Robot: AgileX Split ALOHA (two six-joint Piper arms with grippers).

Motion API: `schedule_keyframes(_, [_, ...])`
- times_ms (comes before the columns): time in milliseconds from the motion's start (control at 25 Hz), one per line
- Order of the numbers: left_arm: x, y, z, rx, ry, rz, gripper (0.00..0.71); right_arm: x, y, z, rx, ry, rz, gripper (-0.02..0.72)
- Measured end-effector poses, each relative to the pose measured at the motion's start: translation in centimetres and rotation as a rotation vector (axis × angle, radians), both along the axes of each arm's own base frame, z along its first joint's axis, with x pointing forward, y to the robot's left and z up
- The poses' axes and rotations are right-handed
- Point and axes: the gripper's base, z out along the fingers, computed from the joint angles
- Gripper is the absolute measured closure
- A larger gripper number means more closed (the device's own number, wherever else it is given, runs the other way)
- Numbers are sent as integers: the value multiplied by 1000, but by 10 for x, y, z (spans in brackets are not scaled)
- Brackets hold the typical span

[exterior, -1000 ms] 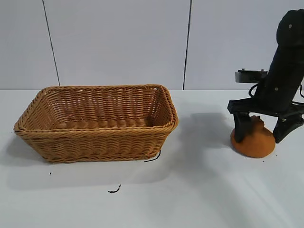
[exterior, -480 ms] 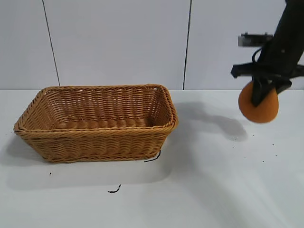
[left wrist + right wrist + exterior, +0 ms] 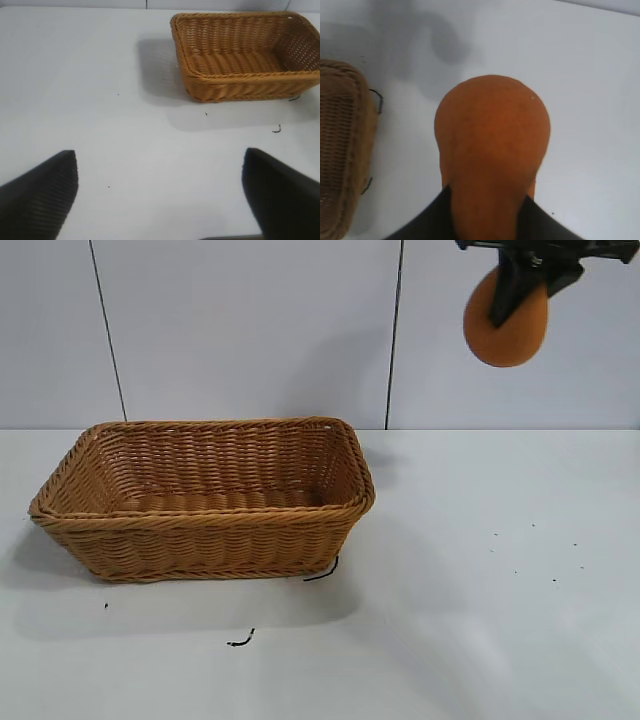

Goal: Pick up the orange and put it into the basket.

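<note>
i have the orange (image 3: 507,322) pinched by its neck in my right claw (image 3: 522,280), high above the tabletop (image 3: 470,620) and off to the side of the basket (image 3: 200,498), not over it. so the pick-up looks done; what is left, as i judge it, is carrying the fruit across above the opening and letting go. the basket stands with nothing in it that i can see, its woven floor bare. my left claw (image 3: 160,192) hangs spread wide and holds nothing, parked well apart from the basket.
</note>
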Motion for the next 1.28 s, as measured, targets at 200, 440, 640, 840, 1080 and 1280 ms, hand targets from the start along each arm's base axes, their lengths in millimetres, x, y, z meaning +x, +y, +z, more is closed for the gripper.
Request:
schedule_keyframes(200, [0, 0, 0, 0, 0, 0, 71, -14, 70, -30, 27, -14, 118, 610])
schedule_keyframes(440, [0, 0, 0, 0, 0, 0, 71, -20, 125, -94, 17, 5, 202, 608])
schedule_keyframes(640, [0, 0, 0, 0, 0, 0, 71, -18, 137, -138, -5, 50, 201, 468])
schedule_keyframes(840, [0, 0, 0, 0, 0, 0, 71, -17, 139, -136, -11, 58, 203, 99])
schedule_keyframes(1080, [0, 0, 0, 0, 0, 0, 71, -8, 143, -86, 0, 4, 213, 26])
schedule_keyframes(1280, [0, 0, 0, 0, 0, 0, 71, 9, 121, -44, -2, -51, 147, 26])
